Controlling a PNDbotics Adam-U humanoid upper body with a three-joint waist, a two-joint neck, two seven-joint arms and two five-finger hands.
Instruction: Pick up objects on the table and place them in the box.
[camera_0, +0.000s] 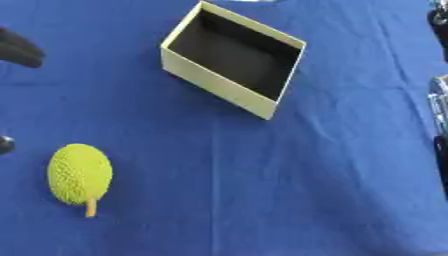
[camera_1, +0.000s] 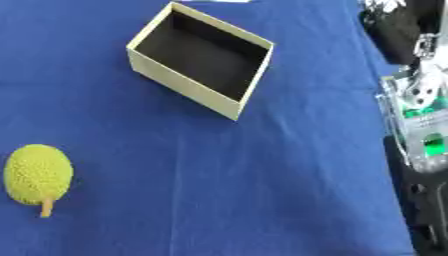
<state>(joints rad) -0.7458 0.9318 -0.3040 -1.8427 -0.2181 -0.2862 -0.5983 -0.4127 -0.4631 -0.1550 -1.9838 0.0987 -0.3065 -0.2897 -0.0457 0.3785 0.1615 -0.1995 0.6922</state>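
Blue cloth (camera_0: 262, 190), lightly creased, covers the desk across both views.

Nearest, toward the left, lies a bumpy yellow-green fruit (camera_0: 80, 173), oval, with a short tan stalk (camera_0: 90, 209) pointing toward the near edge. It rests on the cloth by itself, well apart from everything else.

Along the right edge the right arm (camera_1: 420, 150) runs from near to far, black with silver parts and a green patch on it. At its far end a dark rounded mass may be the right hand (camera_1: 398, 30), but the view is poor there and I cannot tell whether its fingers are open or closed. It touches nothing on the desk.

At the left edge, beyond the fruit, a dark rounded shape (camera_0: 19, 48) juts in, and a smaller dark bit (camera_0: 5, 144) shows closer to the fruit; these seem to belong to the left arm, and its fingers are spread open.

Farthest, above centre, stands the box (camera_0: 214, 82), pale cream cardboard, open on top, turned at an angle, its inside dark.
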